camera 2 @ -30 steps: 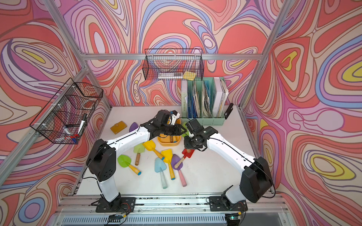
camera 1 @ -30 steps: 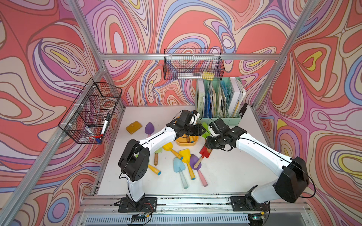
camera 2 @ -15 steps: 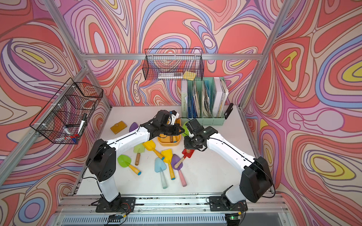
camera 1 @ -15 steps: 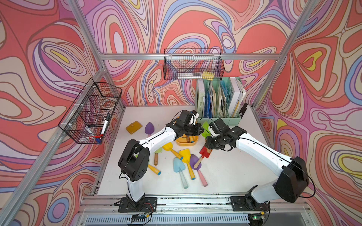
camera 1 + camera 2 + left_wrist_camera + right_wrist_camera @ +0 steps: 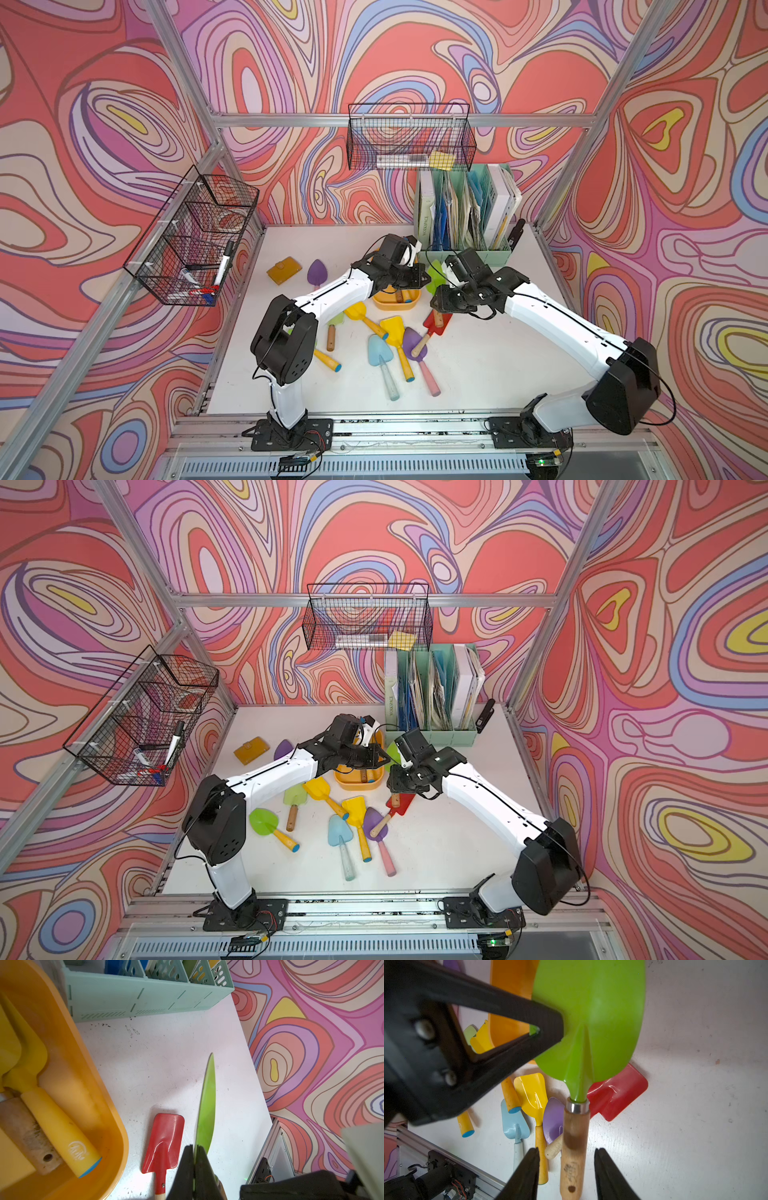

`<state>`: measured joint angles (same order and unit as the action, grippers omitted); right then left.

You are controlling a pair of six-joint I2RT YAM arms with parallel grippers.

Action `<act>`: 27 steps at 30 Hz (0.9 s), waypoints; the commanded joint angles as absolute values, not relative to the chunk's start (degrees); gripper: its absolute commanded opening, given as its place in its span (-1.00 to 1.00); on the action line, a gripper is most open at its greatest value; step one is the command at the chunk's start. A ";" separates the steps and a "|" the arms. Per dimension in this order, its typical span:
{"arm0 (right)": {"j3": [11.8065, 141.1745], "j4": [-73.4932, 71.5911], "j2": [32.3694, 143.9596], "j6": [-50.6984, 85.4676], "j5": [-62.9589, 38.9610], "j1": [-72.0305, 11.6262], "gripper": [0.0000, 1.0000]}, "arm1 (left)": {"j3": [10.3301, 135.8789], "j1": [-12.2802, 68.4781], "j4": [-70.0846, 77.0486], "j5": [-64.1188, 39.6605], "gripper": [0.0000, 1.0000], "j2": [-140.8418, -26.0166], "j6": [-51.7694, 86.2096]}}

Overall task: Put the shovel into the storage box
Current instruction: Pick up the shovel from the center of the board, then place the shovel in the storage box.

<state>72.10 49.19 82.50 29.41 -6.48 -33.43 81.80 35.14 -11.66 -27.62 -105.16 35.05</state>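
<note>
A green shovel with a wooden handle hangs above the table, just right of the yellow-orange storage box. My left gripper is shut on the edge of its green blade. My right gripper is open, its fingers standing on either side of the handle with a gap on both sides. In both top views the two grippers meet beside the box, the green blade between them. A yellow shovel and a wooden-handled one lie inside the box.
Several coloured shovels lie on the white table in front of the box, with a red one right under my right gripper. A mint-green file organizer stands behind. A yellow wallet and purple shovel lie left.
My left gripper closed on the green blade. My right gripper then opened and let go of the wooden handle. Neither arm has shifted much.
</note>
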 commanded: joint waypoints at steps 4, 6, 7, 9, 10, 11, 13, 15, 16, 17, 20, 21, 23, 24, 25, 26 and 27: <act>73.24 50.27 78.77 28.76 -5.60 -33.66 -0.06 | 86.91 30.36 -17.06 -28.09 -1.00 -105.47 30.81; 73.00 50.36 78.43 28.83 -5.49 -33.67 -0.06 | 89.01 29.10 -19.84 -27.23 -1.00 -105.88 28.55; 72.87 50.44 78.36 28.78 -5.45 -33.67 -0.07 | 89.90 28.55 -21.04 -27.05 -1.00 -106.14 27.51; 72.56 50.45 78.27 28.74 -5.29 -33.66 -0.06 | 91.70 27.28 -22.97 -26.96 -1.00 -106.85 25.85; 72.34 50.45 78.15 28.73 -5.23 -33.66 -0.06 | 92.62 26.58 -23.90 -26.98 -1.00 -107.24 24.99; 72.17 50.45 78.18 28.73 -5.26 -33.66 -0.06 | 93.40 26.02 -24.75 -26.89 -1.00 -107.75 24.22; 71.85 50.45 78.05 28.76 -5.16 -33.66 -0.07 | 94.73 24.97 -26.17 -26.71 -1.00 -108.66 22.83; 71.72 50.45 77.88 28.83 -5.19 -33.70 -0.07 | 95.44 24.12 -27.17 -26.56 -1.00 -109.55 21.67; 71.56 50.58 77.67 28.87 -5.08 -33.67 -0.07 | 95.59 23.61 -27.22 -26.78 -1.00 -110.02 21.29; 71.54 50.69 77.61 28.92 -4.95 -33.66 -0.07 | 95.54 23.14 -27.23 -27.13 -1.00 -110.49 21.04; 71.19 50.94 77.17 29.17 -4.63 -33.71 -0.08 | 95.79 22.07 -27.20 -27.41 -1.00 -112.31 20.19; 71.10 51.04 77.09 29.26 -4.62 -33.66 -0.08 | 96.10 21.97 -27.29 -27.42 -1.00 -112.86 19.92; 70.77 51.02 76.92 29.46 -4.48 -33.66 -0.07 | 96.70 21.56 -27.57 -27.08 -1.00 -114.21 19.21; 70.67 50.98 76.82 29.60 -4.50 -33.67 -0.08 | 97.19 21.45 -27.84 -26.88 -1.00 -114.91 18.79; 70.49 50.99 76.82 29.73 -4.54 -33.68 -0.07 | 97.81 21.36 -28.10 -26.64 -1.00 -115.58 18.41; 70.34 50.94 76.73 29.85 -4.52 -33.68 -0.08 | 98.35 21.18 -28.21 -26.29 -1.00 -116.24 18.11; 70.23 50.97 76.69 29.95 -4.55 -33.66 -0.08 | 98.69 21.03 -28.30 -26.04 -1.00 -116.76 17.85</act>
